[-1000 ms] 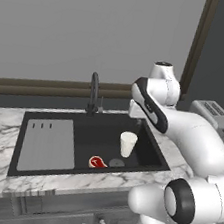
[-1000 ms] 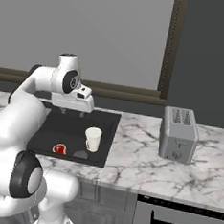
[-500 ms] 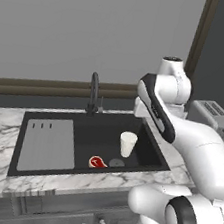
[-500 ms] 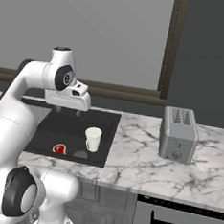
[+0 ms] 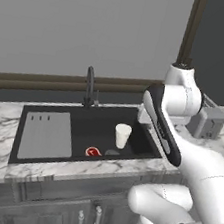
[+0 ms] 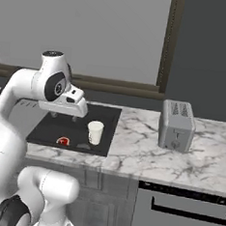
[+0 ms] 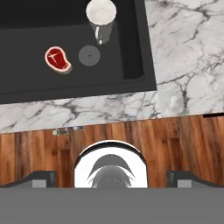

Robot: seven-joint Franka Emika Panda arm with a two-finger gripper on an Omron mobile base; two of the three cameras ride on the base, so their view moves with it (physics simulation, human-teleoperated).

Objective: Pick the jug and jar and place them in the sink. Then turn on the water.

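Observation:
The cream-white jug [image 5: 122,135] [image 6: 95,132] [image 7: 101,15] stands upright inside the black sink [image 5: 102,125] [image 7: 39,85], in its right half. My gripper [image 6: 66,114] [image 7: 112,178] hangs in front of the sink's right part, nearer the counter's front edge than the jug. It is open, the fingertips [image 7: 41,178] wide apart with nothing between them. The dark faucet [image 5: 90,84] rises behind the basin, and no water runs from it. The jar is out of view.
A red steak [image 5: 93,152] [image 7: 57,59] lies on the basin floor beside the round grey drain [image 7: 89,56]. The grey drainboard [image 5: 46,136] fills the sink's left part. A silver toaster [image 6: 178,124] stands on the marble counter [image 7: 183,65] to the right. Wooden floor [image 7: 175,140] lies below.
The arm's upper links have swung a little sideways, and the open hand has drawn back from the sink. The jug and steak have stayed put.

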